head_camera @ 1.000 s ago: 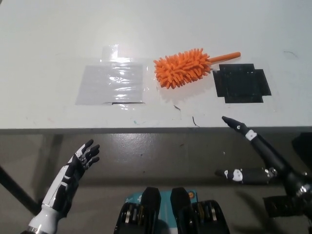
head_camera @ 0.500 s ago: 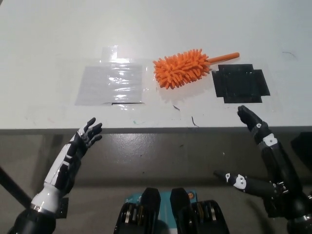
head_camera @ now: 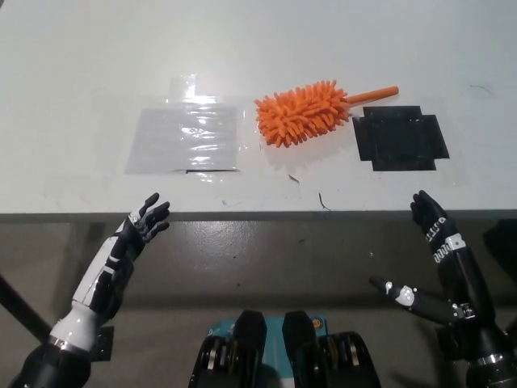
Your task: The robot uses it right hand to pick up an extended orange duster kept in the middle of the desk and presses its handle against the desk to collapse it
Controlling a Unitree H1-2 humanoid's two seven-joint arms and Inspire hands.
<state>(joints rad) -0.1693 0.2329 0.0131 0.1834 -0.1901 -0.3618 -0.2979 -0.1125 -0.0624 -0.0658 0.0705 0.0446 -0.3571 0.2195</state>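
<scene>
The orange duster lies in the middle of the white desk, its fluffy head toward the left and its short orange handle pointing up and right. My black right hand hangs open below the desk's front edge at the lower right, fingers spread, well short of the duster. My left hand rests open just below the front edge at the lower left. Neither hand holds anything.
A clear plastic sheet is taped to the desk left of the duster. A black tape square lies right of the duster, under the handle's end. Grey floor shows below the desk edge.
My right hand has swung to the right and turned more upright near the desk's front edge. My left hand rose toward the edge a second ago and has held still since. The duster has not moved.
</scene>
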